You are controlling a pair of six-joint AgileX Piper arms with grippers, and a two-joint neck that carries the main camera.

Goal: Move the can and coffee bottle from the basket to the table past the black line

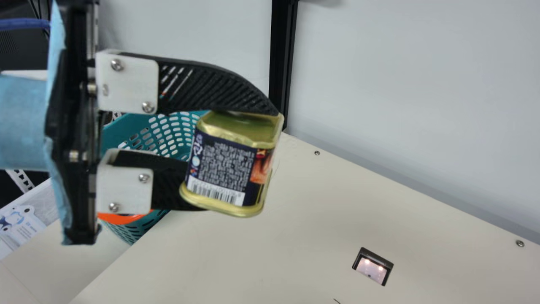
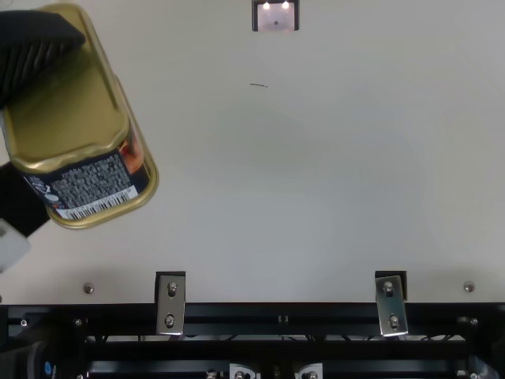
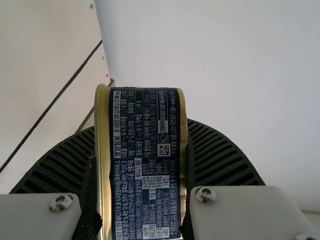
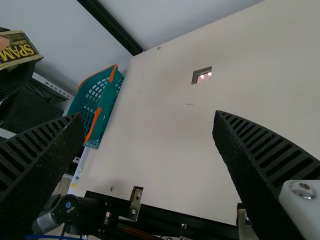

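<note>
In the main view my left gripper [image 1: 236, 158] is shut on the can [image 1: 223, 169], a gold tin with a dark printed label, held above the table near the basket [image 1: 116, 133]. The can [image 2: 79, 118] hangs at the top view's left side. In the left wrist view the can [image 3: 145, 165] is squeezed between both fingers of my left gripper [image 3: 141, 130]. My right gripper [image 4: 149, 120] stands open with nothing between its fingers. The teal basket [image 4: 109, 100] with orange handles sits beyond the table's edge in the right wrist view; its contents are hidden.
A thin black line [image 3: 55, 97] crosses the cream surface in the left wrist view. The table [image 1: 295, 236] has a small square cutout [image 1: 373, 268] with lights inside. A black post [image 1: 280, 63] and pale wall panels stand behind it. Metal brackets [image 2: 170, 304] line the near edge.
</note>
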